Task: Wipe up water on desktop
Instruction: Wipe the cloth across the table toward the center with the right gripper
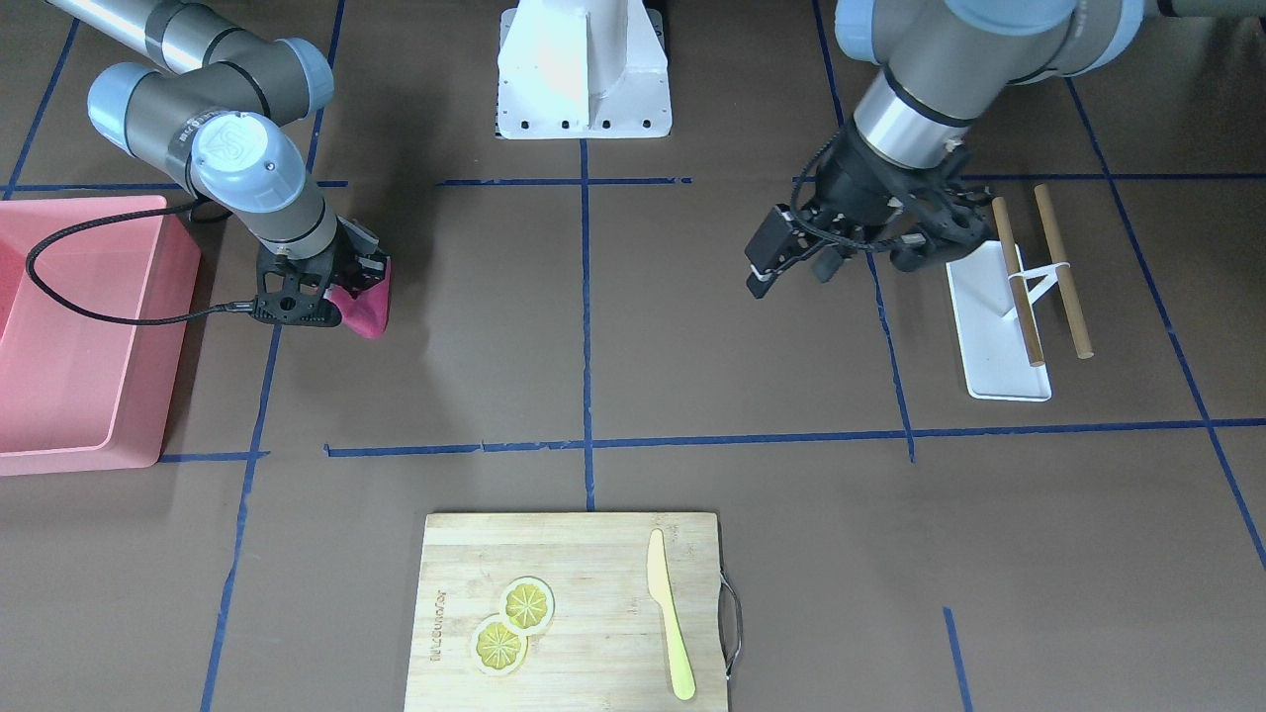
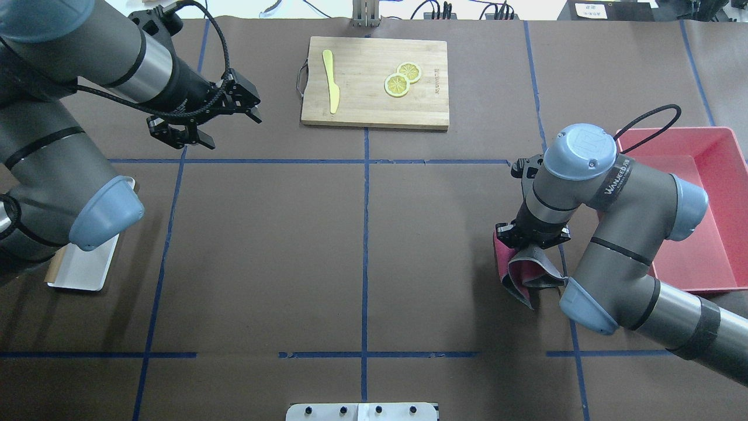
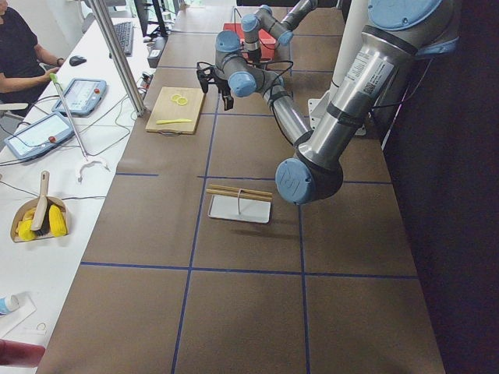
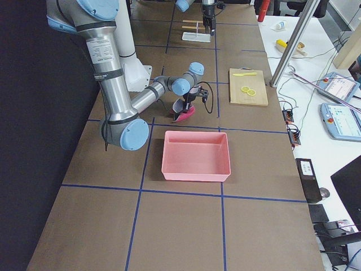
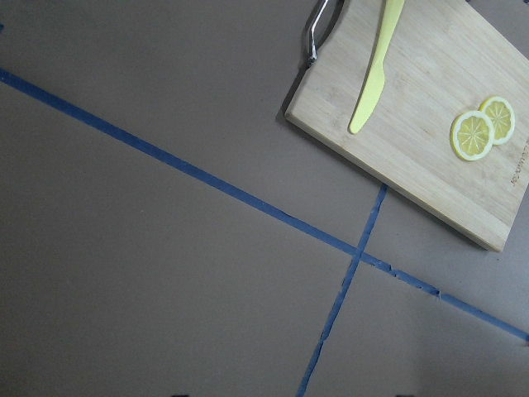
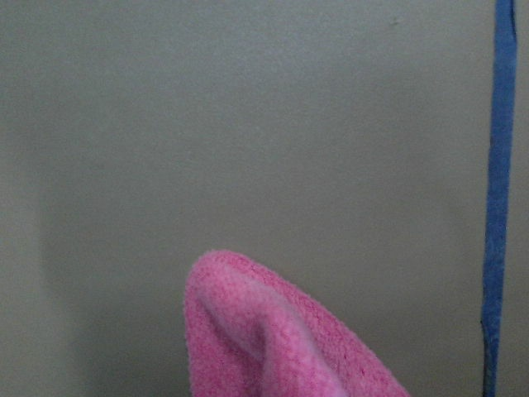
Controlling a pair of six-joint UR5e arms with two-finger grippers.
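Observation:
The desktop (image 2: 263, 245) is a matte brown surface with a grid of blue tape lines; I see no water on it. My right gripper (image 2: 530, 244) is shut on a crumpled pink cloth (image 2: 522, 275) and holds it low over the desktop beside the pink bin. In the front view the cloth (image 1: 366, 305) hangs under that gripper (image 1: 341, 289). The right wrist view shows a fold of the cloth (image 6: 273, 339) over bare desktop. My left gripper (image 2: 229, 124) is open and empty, above the desktop left of the cutting board; it also shows in the front view (image 1: 791, 275).
A pink bin (image 2: 724, 175) stands at the right edge. A wooden cutting board (image 2: 356, 111) with two lemon slices (image 2: 402, 79) and a yellow knife (image 2: 331, 88) lies at the far middle. A white stand with wooden rods (image 1: 999, 316) sits under the left arm.

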